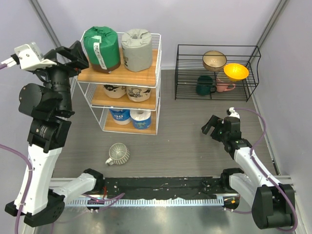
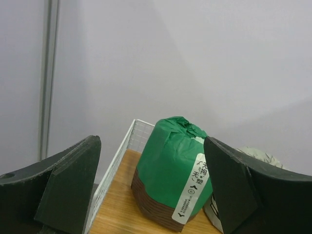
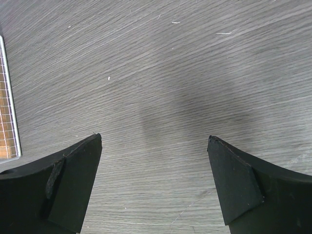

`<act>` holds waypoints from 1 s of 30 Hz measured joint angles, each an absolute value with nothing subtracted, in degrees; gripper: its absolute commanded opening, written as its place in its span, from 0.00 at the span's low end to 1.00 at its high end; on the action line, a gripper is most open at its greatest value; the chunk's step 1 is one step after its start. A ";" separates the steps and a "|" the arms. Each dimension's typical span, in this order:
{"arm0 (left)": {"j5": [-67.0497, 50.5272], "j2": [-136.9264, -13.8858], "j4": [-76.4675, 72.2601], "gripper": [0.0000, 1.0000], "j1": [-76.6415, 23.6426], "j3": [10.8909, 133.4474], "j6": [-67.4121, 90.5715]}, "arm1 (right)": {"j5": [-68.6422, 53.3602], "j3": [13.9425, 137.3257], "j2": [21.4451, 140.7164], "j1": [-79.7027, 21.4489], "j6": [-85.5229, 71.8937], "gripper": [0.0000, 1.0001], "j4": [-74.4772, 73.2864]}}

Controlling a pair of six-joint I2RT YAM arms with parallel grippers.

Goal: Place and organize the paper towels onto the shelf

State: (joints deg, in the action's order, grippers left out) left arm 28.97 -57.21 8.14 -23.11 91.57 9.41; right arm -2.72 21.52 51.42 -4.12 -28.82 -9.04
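Grey worktop [image 1: 180,141]; six paper towels [image 1: 138,92] sit on shelf [image 1: 146,75], green roll [image 1: 101,48] upright top-left. Left fingers [image 2: 73,185] wide, just off it, empty. Right fingers [image 3: 234,180] wide, empty. Placing looks finished; next, withdraw without nudging.

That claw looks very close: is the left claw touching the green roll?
Apart. In the left wrist view the left gripper stands open, and the green roll sits farther back, beyond both fingertips.

Six paper towel rolls [image 1: 101,48] on one shelf [image 1: 157,58]. One black rack [image 1: 185,73] on the far right holds two bowls [image 1: 214,60] and two mugs [image 1: 205,85]. One pale mug [image 1: 118,154] lies near.
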 measured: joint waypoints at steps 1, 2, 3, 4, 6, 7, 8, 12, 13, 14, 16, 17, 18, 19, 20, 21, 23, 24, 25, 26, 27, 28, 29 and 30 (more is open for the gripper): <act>29.50 -57.41 7.75 0.92 -23.05 91.57 8.80 | -2.72 21.52 51.42 -4.12 -28.82 0.95 -9.02; 29.93 -57.74 7.22 0.92 -22.83 91.59 8.45 | -2.72 21.52 51.42 -4.12 -28.82 0.95 -9.02; 30.39 -58.02 6.79 0.93 -22.61 91.59 7.97 | -2.72 21.52 51.42 -4.12 -28.84 0.95 -9.02; 30.68 -58.41 6.42 0.93 -22.22 91.64 7.27 | -2.72 21.52 51.42 -4.12 -28.82 0.95 -9.02; 31.11 -59.07 6.02 0.93 -21.30 91.79 6.57 | -2.74 21.52 51.42 -4.12 -28.84 0.95 -9.02; 31.35 -59.42 5.96 0.93 -20.82 91.92 6.11 | -2.76 21.52 51.42 -4.12 -28.82 0.95 -9.02; 31.40 -59.86 5.98 0.93 -20.05 92.14 5.67 | -2.76 21.52 51.42 -4.12 -28.82 0.95 -9.02; 30.39 -62.24 6.59 0.93 -15.22 92.73 5.69 | -2.83 21.52 51.42 -4.12 -28.82 0.95 -9.02; 29.80 -62.63 6.87 0.93 -13.76 92.82 6.11 | -2.92 21.52 51.42 -4.12 -28.82 0.95 -9.02; 29.06 -63.00 7.33 0.94 -12.16 92.88 6.79 | -2.92 21.52 51.42 -4.12 -28.82 0.95 -9.02; 27.51 -63.53 8.10 0.94 -9.10 93.10 7.79 | -2.94 21.52 51.42 -4.12 -28.82 0.95 -9.02; 26.33 -63.83 8.49 0.94 -7.22 93.32 8.78 | -2.94 21.52 51.42 -4.12 -28.82 0.95 -9.02; 25.43 -64.01 8.64 0.94 -5.87 93.43 9.39 | -2.96 21.52 51.42 -4.12 -28.82 0.95 -9.02; 24.51 -64.16 8.78 0.95 -4.49 93.56 10.11 | -2.96 21.52 51.42 -4.12 -28.82 0.95 -9.02; 23.66 -64.29 8.84 0.95 -3.53 93.69 10.55 | -2.96 21.52 51.42 -4.12 -28.82 0.95 -9.02; 22.79 -64.45 8.86 0.95 -2.83 93.84 10.98 | -2.96 21.52 51.44 -4.12 -28.82 0.95 -9.02; 21.08 -64.79 8.86 0.95 -1.93 94.17 11.68 | -2.96 21.52 51.51 -4.12 -28.82 0.95 -8.99; 19.84 -65.06 8.84 0.94 -1.50 94.35 11.94 | -2.98 21.52 51.64 -4.12 -28.82 0.95 -8.99; 18.59 -65.34 8.78 0.94 -1.17 94.39 12.14 | -2.98 21.52 51.72 -4.12 -28.82 0.95 -8.97; 17.32 -65.63 8.80 0.94 -0.93 94.39 12.40 | -2.98 21.52 51.79 -4.12 -28.82 0.95 -8.99; 16.08 -65.95 8.80 0.95 -0.45 94.39 12.80 | -2.98 21.52 51.79 -4.12 -28.82 0.95 -8.99; 14.74 -66.32 8.80 0.95 0.14 94.37 13.10 | -3.01 21.52 51.79 -4.12 -28.82 0.95 -8.97; 13.37 -66.70 8.80 0.95 0.60 94.37 13.23 | -3.01 21.52 51.79 -4.12 -28.82 0.95 -8.93; 12.29 -67.07 8.82 0.95 1.10 94.37 13.34 | -3.01 21.52 51.79 -4.12 -28.82 0.95 -8.93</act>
